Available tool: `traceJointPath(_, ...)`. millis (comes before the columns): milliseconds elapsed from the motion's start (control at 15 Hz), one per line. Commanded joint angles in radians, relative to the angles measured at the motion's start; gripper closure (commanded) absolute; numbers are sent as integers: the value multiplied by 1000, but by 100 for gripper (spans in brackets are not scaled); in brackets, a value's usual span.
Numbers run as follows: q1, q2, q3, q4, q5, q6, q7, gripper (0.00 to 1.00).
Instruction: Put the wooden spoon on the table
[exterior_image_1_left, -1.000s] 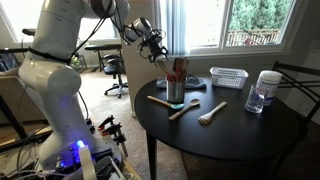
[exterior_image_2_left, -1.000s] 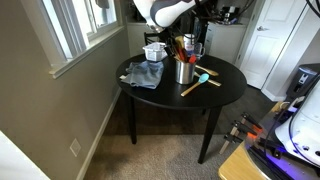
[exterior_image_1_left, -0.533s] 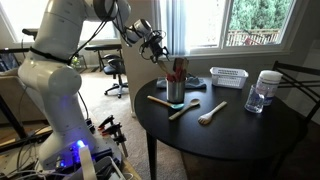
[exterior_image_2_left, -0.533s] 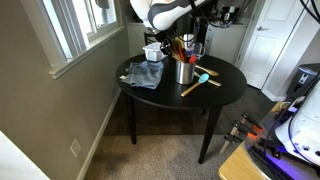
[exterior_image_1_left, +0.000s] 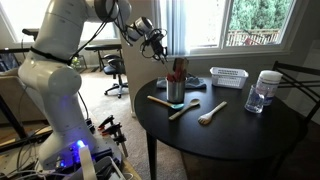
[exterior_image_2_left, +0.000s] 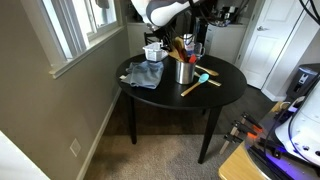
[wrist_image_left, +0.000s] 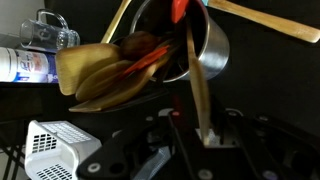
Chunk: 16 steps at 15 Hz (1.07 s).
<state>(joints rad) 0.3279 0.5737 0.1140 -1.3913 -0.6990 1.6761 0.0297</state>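
One slim brown wooden spoon (exterior_image_1_left: 179, 67) stands in the metal cup (exterior_image_1_left: 175, 91)

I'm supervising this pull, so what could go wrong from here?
The cup is crammed with utensils, so the claw could catch a neighbour instead of the spoon. Pulling the spoon at a slant may tip the cup onto the table.
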Motion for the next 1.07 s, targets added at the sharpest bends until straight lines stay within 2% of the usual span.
traceJointPath(0, -3, -10, -2, 25, 34, -43, -19, 94)
traceJointPath(200, -1, -11, -3, 41, 50, -54, -21, 98)
traceJointPath(267, 0, -10, -4, 45, 52, -55, -21, 94)
traceJointPath(600, -1, -17, -3, 61, 63, -60, -27, 94)
traceJointPath(1000, -7, -95, 8, 82, 139, -34, -8, 94)
